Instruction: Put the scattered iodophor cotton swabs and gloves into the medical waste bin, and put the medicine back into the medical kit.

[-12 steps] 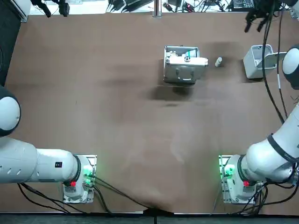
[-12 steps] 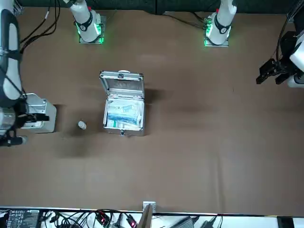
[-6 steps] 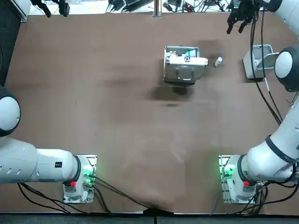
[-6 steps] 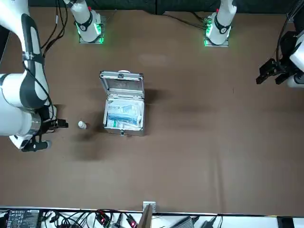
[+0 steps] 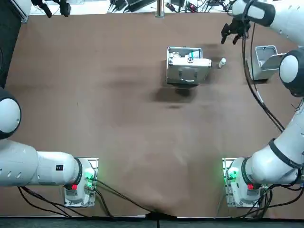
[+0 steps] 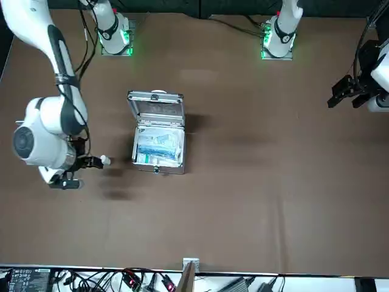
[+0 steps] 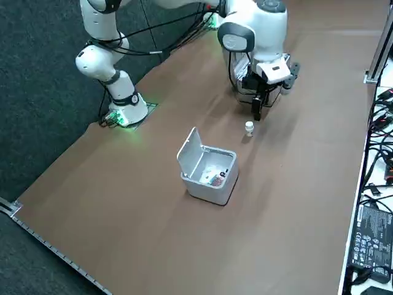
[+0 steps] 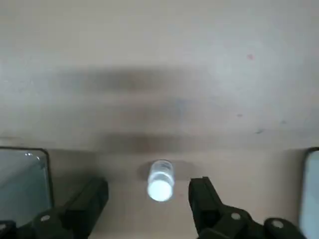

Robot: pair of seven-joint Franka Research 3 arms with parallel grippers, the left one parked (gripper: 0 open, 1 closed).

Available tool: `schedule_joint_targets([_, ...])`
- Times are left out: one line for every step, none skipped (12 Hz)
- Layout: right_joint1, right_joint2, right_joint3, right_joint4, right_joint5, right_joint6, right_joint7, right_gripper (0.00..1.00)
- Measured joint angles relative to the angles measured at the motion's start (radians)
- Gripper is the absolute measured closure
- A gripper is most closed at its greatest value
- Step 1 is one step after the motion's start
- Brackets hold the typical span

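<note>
A small white medicine bottle point(image 5: 222, 62) stands upright on the brown table between the open medical kit point(image 5: 187, 66) and the waste bin point(image 5: 262, 61). My right gripper point(image 5: 231, 34) hovers above the bottle, open and holding nothing. In the wrist view the bottle point(image 8: 160, 181) shows between the two spread fingers point(image 8: 89, 199), lower down and untouched. From the side, the gripper point(image 7: 259, 109) hangs just above the bottle point(image 7: 249, 128). The bin point(image 7: 209, 169) has its lid up, with some red and white items inside.
In the front view the kit point(image 6: 158, 143) lies with its lid raised and packets inside, and the bottle point(image 6: 105, 160) is beside it. A cable tray and wires run along the table's far edge point(image 5: 156, 9). The kit's rim point(image 8: 25, 172) shows beside one finger.
My right arm has swung from over the waste bin toward the kit, and the gripper now hangs over the medicine bottle. Bottle and kit have not moved, but the bin has shifted a little.
</note>
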Motion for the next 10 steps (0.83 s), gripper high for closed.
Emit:
schedule_joint_targets([0.015, -0.001, 0.0, -0.029, 0.0, 0.036, 0.024, 0.0])
schedule_joint_targets([0.027, -0.001, 0.0, -0.055, 0.0, 0.065, 0.037, 0.0])
schedule_joint_targets([0.034, -0.001, 0.0, -0.08, 0.0, 0.093, 0.044, 0.0])
schedule_joint_targets([0.037, -0.001, 0.0, -0.104, 0.0, 0.124, 0.046, 0.0])
schedule_joint_targets([0.037, -0.001, 0.0, -0.128, -0.001, 0.153, 0.046, 0.0])
schedule_joint_targets([0.037, -0.001, -0.002, -0.151, -0.004, 0.176, 0.046, 0.0])
schedule_joint_targets([0.036, -0.001, -0.005, -0.172, -0.016, 0.193, 0.046, 0.01])
schedule_joint_targets([0.035, -0.001, -0.009, -0.188, -0.033, 0.205, 0.046, 0.01])
schedule_joint_targets([0.033, -0.002, -0.013, -0.21, -0.048, 0.227, 0.046, 0.01])
schedule_joint_targets([0.032, -0.002, -0.014, -0.222, -0.049, 0.244, 0.046, 0.04])
